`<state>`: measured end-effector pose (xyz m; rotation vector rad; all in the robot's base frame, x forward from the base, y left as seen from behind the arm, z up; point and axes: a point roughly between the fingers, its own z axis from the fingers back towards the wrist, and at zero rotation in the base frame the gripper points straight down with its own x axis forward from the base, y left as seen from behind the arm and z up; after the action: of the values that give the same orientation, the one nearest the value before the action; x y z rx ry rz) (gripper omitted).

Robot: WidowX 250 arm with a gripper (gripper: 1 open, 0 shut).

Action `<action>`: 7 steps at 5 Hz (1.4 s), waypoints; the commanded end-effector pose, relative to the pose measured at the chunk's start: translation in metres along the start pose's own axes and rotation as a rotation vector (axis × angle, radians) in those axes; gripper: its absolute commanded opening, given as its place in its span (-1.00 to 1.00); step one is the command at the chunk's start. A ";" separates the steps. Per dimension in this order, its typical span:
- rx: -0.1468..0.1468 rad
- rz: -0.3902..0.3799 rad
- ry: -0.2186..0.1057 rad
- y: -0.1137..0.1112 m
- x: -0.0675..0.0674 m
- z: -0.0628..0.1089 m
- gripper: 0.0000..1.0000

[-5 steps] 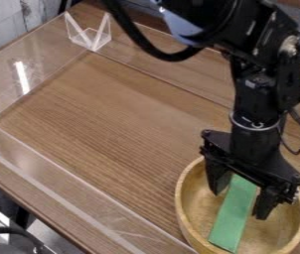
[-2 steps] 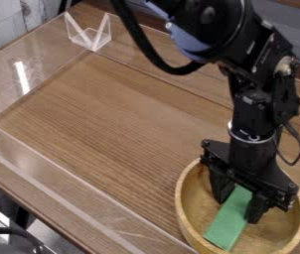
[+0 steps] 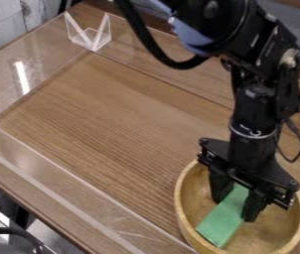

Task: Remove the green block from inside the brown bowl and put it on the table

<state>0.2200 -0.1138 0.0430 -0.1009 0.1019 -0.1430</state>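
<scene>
A: Your gripper point(image 3: 240, 203) was down in the bowl point(image 3: 192, 212) at the table's point(image 3: 99, 119) near right corner, jaws clamped on the block point(image 3: 224, 224).

B: So you'd grasped it; next you needed a straight lift over the rim.

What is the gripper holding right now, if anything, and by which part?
The gripper is shut on the green block, gripping its upper end across the width, inside the brown bowl. The block's lower end sticks out toward the camera.

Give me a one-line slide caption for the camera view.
Tool shut on green block inside brown bowl.
</scene>
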 end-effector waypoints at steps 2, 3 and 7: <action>-0.013 0.017 -0.035 -0.004 0.005 0.046 -1.00; -0.017 0.044 -0.049 -0.004 0.008 0.049 -1.00; -0.045 0.075 -0.055 -0.006 0.009 0.037 -1.00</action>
<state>0.2265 -0.1179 0.0704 -0.1301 0.0905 -0.0714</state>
